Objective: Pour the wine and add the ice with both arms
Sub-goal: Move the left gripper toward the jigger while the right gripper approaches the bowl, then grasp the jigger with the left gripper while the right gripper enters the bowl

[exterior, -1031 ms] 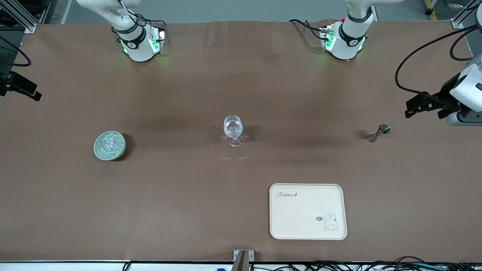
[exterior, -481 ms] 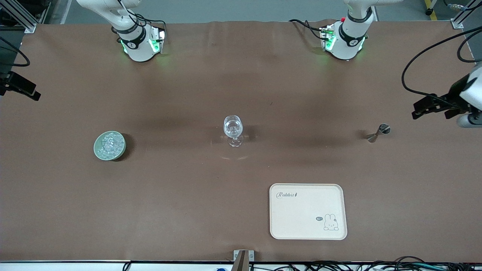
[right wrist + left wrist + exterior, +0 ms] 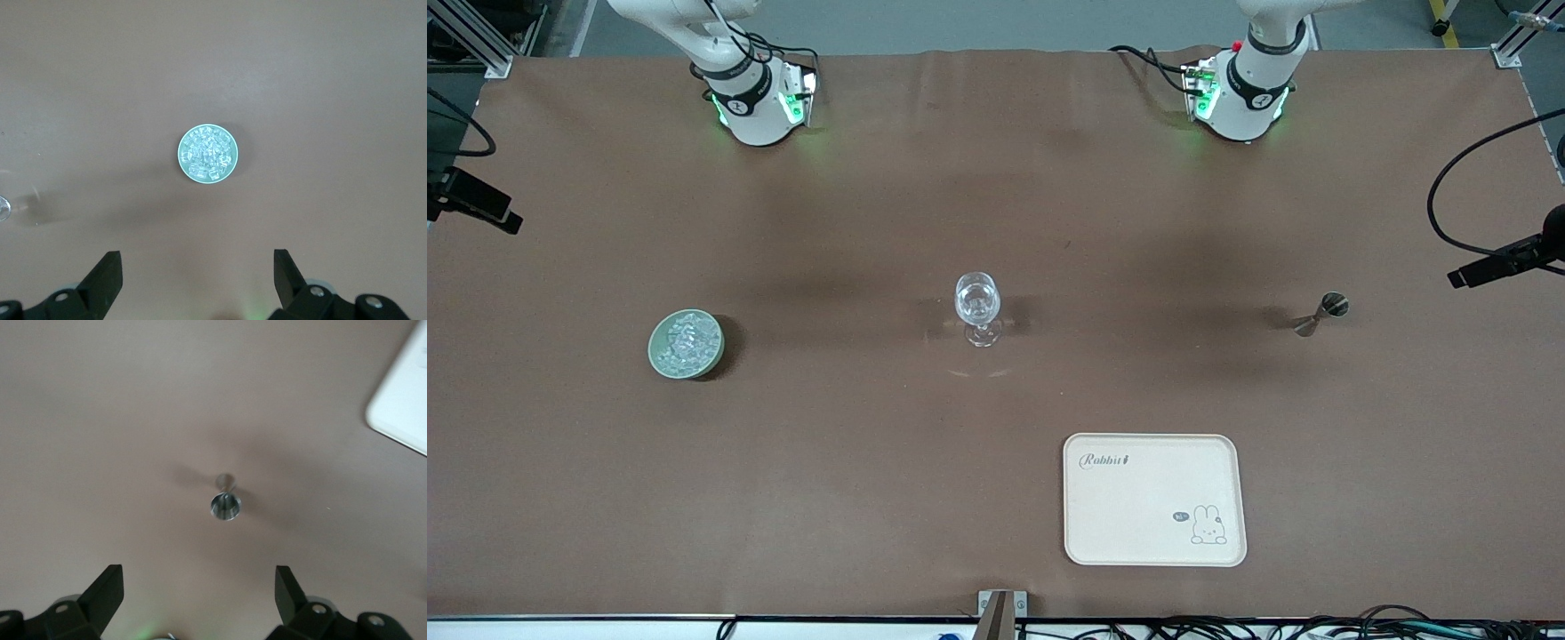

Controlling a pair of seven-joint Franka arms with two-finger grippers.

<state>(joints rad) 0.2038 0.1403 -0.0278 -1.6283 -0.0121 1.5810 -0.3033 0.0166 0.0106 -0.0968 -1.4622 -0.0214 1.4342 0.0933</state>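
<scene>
- I see the right gripper (image 3: 197, 280) parted wide, high over the bowl (image 3: 686, 344) of ice (image 3: 685, 339).
- Wine glass (image 3: 976, 308) stands mid-table.
- Left gripper (image 3: 199, 603) parted wide, empty, over the metal jigger (image 3: 1321, 314) near the tray (image 3: 1154, 500).

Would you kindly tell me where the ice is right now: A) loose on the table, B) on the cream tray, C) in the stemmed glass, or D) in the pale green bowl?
D: the ice is heaped inside the pale green bowl, as the right wrist view shows.
</scene>
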